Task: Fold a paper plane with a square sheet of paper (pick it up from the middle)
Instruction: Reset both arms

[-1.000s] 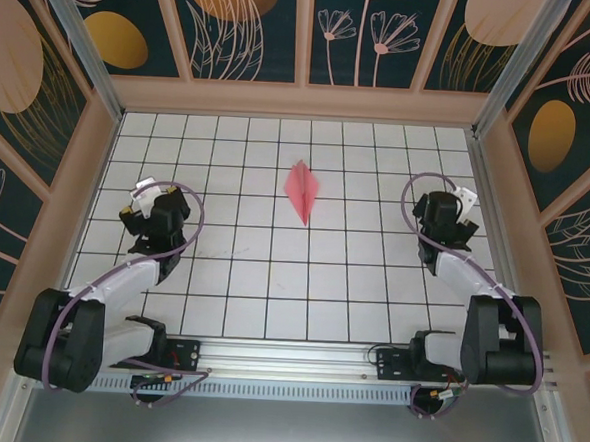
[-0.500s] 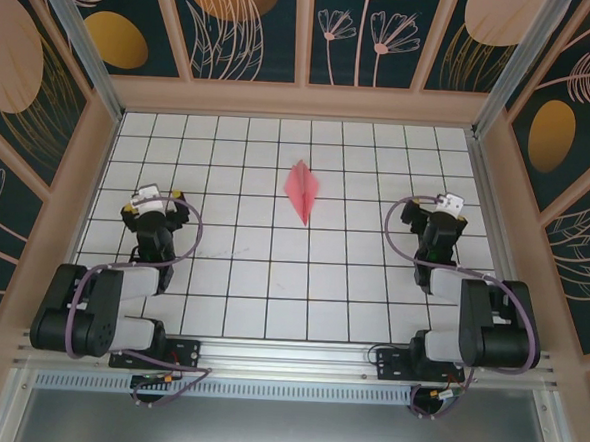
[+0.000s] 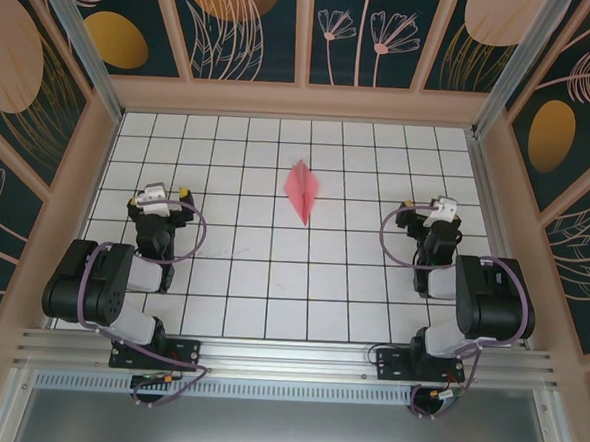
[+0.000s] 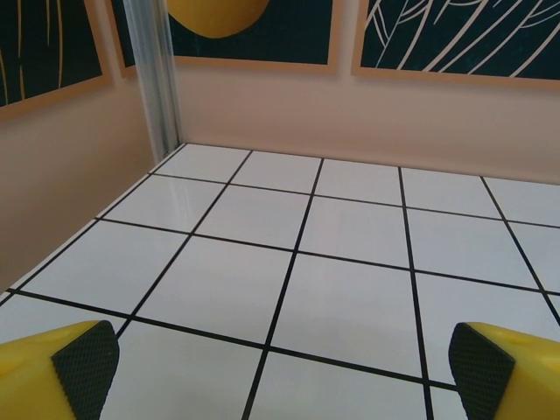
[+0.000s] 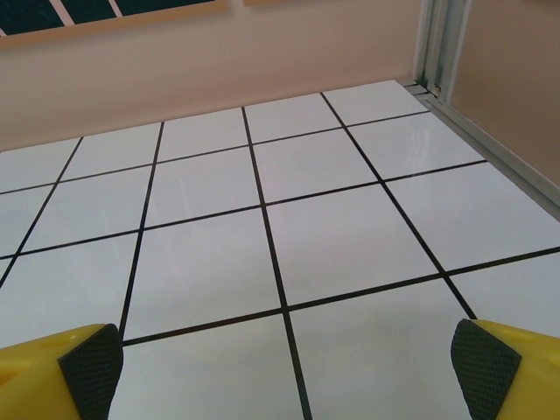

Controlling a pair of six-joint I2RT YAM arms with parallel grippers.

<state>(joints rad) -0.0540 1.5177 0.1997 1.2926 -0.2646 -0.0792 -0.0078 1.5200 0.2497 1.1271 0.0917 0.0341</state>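
White tiles with black grid lines cover the whole desk [image 3: 241,278]. It's boxed in by peach-framed walls [image 3: 246,38] with dark panels full of leaf and flower drawings. From the overhead view we can see the paper plane [image 3: 302,189] lying on the desk, a bit past the middle toward the back wall. It's a slim pink-red dart, one point aimed at the back wall and the other angled toward the near right, with a crease down its length.

Both arms are tucked up close to their bases along the metal rail [image 3: 287,356] at the near edge. The left claw [image 3: 157,193] sits over the left side of the desk and the right claw [image 3: 433,209] over the right side. The plane is between them and about level with them, well apart from either one.

On the left wrist camera, the left claw [image 4: 284,359] is spread wide with nothing in it. Its yellow fingers with black pads [image 4: 86,357] sit at the bottom corners of the picture, bare tiles show between them, and a silver post [image 4: 157,79] stands where the walls meet. Same deal on the right wrist camera: the right claw [image 5: 289,363] is gaping wide, pads [image 5: 90,360] way out at the edges, holding nothing, just tiles under it.
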